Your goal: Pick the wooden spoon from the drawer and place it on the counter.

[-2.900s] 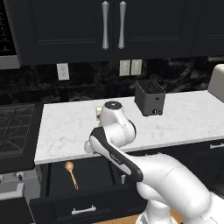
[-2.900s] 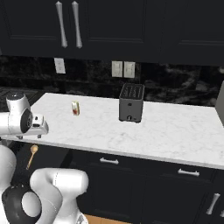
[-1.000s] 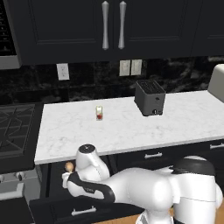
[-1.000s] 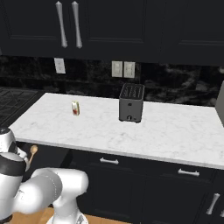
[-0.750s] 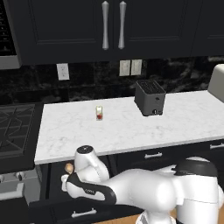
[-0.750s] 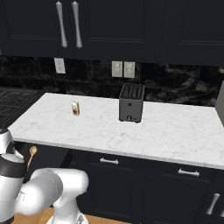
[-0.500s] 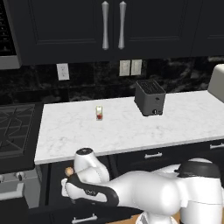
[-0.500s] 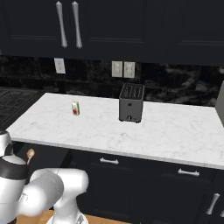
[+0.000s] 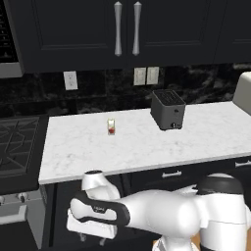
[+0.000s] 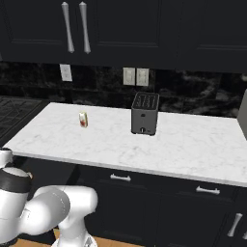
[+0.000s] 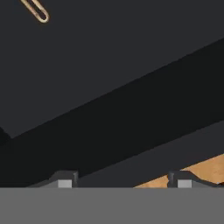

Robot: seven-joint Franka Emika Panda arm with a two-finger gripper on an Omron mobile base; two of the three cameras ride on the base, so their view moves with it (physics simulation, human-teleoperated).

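In the hand view a thin light-brown piece of the wooden spoon (image 11: 36,12) lies on the dark floor of the drawer (image 11: 109,65), at the top left and far from the fingertips. My gripper (image 11: 123,183) is open, its two dark tips wide apart with nothing between them. From the left base view, my hand (image 9: 93,238) hangs low in front of the open drawer (image 9: 59,215), below the edge of the white marble counter (image 9: 147,142), and covers the spoon.
On the counter (image 10: 183,140) stand a small box and a dark toaster (image 9: 167,109). A black gas stove (image 9: 14,147) adjoins the counter on the left. Narrower black drawers (image 10: 120,193) sit under the counter to the right. Wooden floor (image 11: 197,168) shows below the drawer front.
My hand has sunk lower over the open drawer. The spoon's bowl, earlier visible beside the hand in the base views, is now covered by it.
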